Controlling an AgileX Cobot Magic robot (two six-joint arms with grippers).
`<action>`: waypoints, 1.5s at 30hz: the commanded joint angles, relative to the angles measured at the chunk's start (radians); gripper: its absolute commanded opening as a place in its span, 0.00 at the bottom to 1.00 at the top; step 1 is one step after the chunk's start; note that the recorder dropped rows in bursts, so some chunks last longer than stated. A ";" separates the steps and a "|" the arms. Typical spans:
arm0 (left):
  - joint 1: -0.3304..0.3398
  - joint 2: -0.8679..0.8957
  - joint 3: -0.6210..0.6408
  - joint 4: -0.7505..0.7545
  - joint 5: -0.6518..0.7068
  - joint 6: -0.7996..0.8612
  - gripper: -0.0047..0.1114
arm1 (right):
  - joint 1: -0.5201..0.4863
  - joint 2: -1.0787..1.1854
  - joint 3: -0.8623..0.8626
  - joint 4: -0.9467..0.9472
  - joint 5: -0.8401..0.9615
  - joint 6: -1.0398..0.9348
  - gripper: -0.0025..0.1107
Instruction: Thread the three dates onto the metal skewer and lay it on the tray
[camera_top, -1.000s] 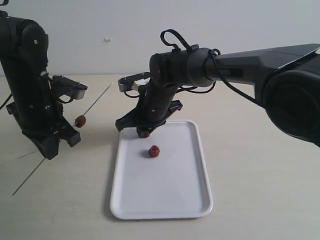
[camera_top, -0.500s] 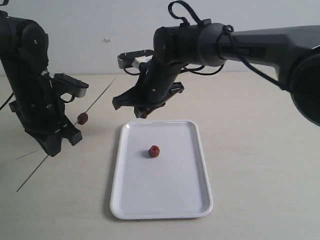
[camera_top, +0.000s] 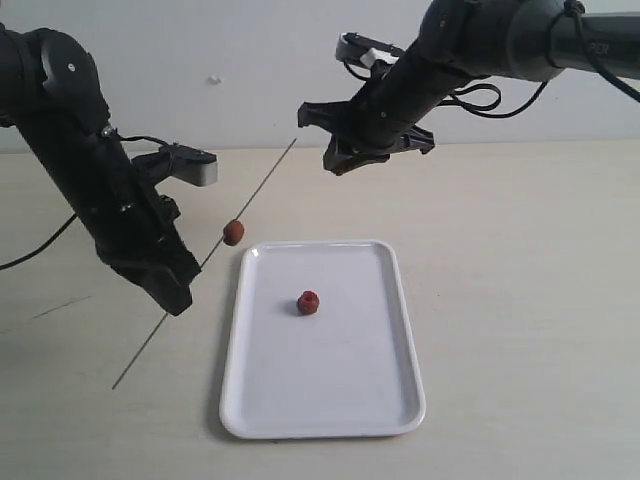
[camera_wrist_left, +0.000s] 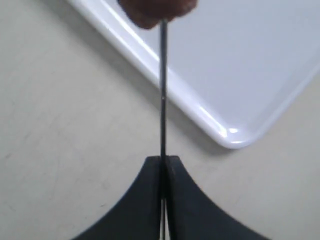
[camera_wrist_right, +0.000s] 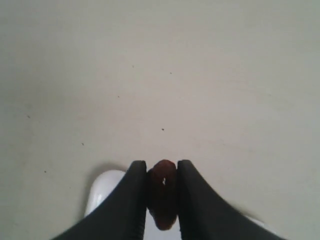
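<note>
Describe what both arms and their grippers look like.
The left arm and right arm are matte black with rounded joints. Each carries a silver-grey module near the wrist. Black cables loop off the right arm. The left gripper and right gripper have black, curved, tapering fingers.

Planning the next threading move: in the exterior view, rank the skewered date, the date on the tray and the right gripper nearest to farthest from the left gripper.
1. Skewered date, just up the skewer from the left gripper.
2. Date on the tray, farther right; tray.
3. Right gripper, high beyond the tray.
</note>
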 joint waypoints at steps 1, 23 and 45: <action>-0.001 -0.006 0.004 -0.058 -0.005 0.047 0.04 | -0.038 -0.013 -0.002 0.166 -0.042 -0.100 0.18; -0.001 0.042 -0.009 -0.105 -0.097 0.071 0.04 | -0.056 -0.013 -0.002 0.519 -0.061 -0.328 0.18; -0.001 0.042 -0.011 -0.091 -0.154 0.038 0.04 | -0.056 -0.013 -0.002 0.638 -0.030 -0.397 0.18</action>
